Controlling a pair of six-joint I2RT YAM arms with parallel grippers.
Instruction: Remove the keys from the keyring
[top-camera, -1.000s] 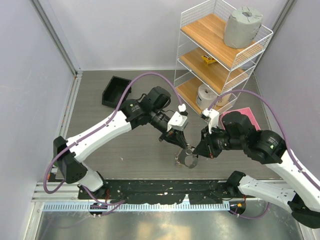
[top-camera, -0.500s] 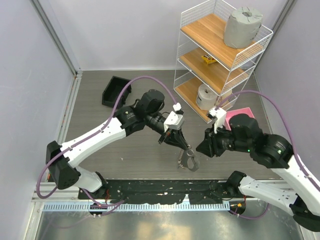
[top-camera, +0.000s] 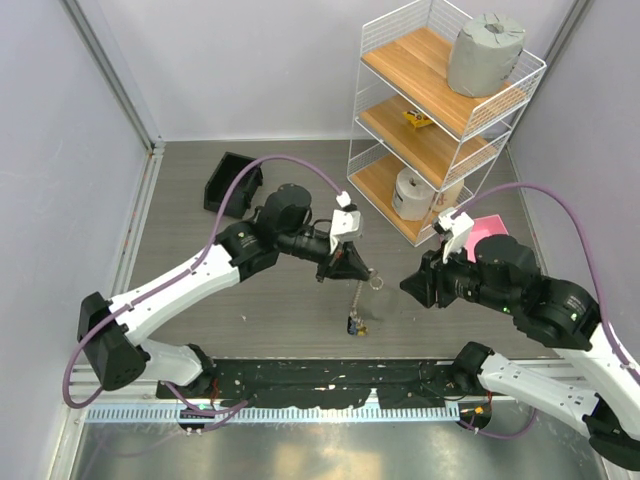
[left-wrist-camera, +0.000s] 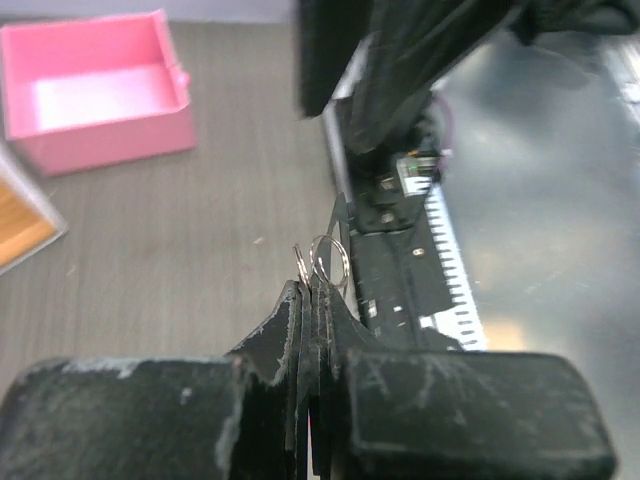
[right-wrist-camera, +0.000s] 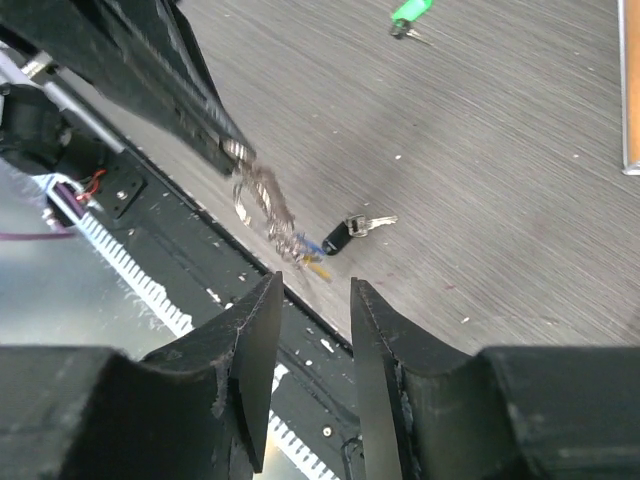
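Left tool (left-wrist-camera: 308, 295) is clamped tight on the keyring (left-wrist-camera: 328, 262), holding it up above the counter (top-camera: 260, 300). The chain (top-camera: 356, 303) dangles straight down from it, with 2 keys (right-wrist-camera: 308, 255), blue and yellow, blurred at its low end, near the counter's front edge. 1 black key (right-wrist-camera: 340, 238) lies flat on the counter just beside them. Right tool (right-wrist-camera: 313, 290) hangs near, fingers apart, nothing between them.

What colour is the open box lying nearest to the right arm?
Pink. The box shows best in the left wrist view.
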